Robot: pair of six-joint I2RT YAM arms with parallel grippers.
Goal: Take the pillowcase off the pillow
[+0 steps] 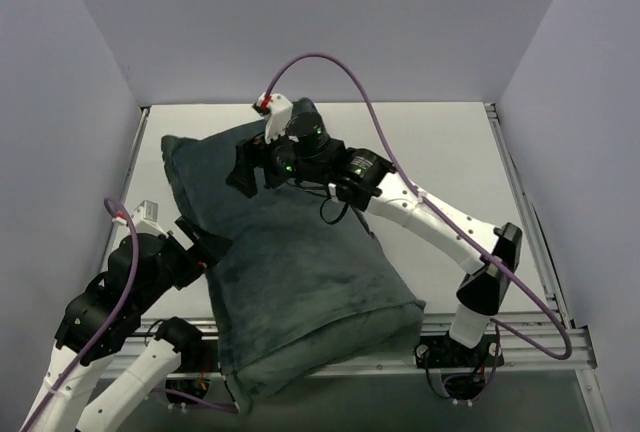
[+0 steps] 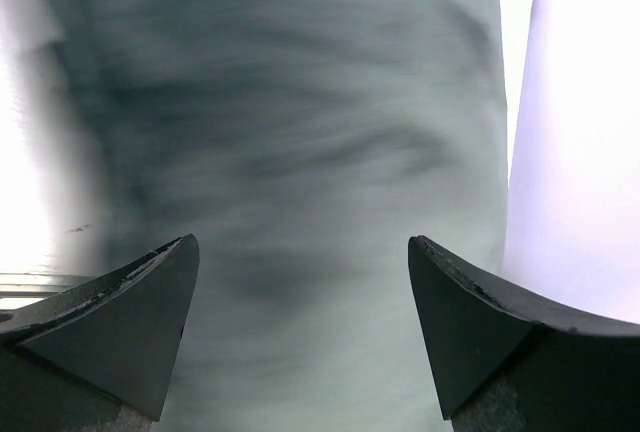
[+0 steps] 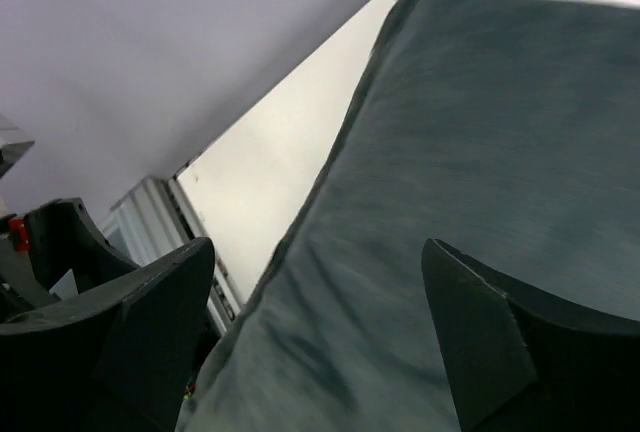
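The pillowcase (image 1: 300, 272), dark grey-teal plush face up, lies diagonally across the table and fully covers the pillow, which is hidden inside. Its near end hangs over the table's front edge. My left gripper (image 1: 215, 247) is open at the pillowcase's left edge; in the left wrist view the fabric (image 2: 300, 152) fills the space between the spread fingers (image 2: 130, 322). My right gripper (image 1: 245, 174) is open above the far end of the pillowcase; the right wrist view shows the fabric (image 3: 470, 152) under its spread fingers (image 3: 480, 342). Neither gripper holds anything.
The white table (image 1: 440, 152) is walled by pale panels at the back and sides. A metal rail (image 1: 520, 342) runs along the front edge. A purple cable (image 1: 350, 82) arcs over the right arm. The table's left edge and rail show in the right wrist view (image 3: 200, 232).
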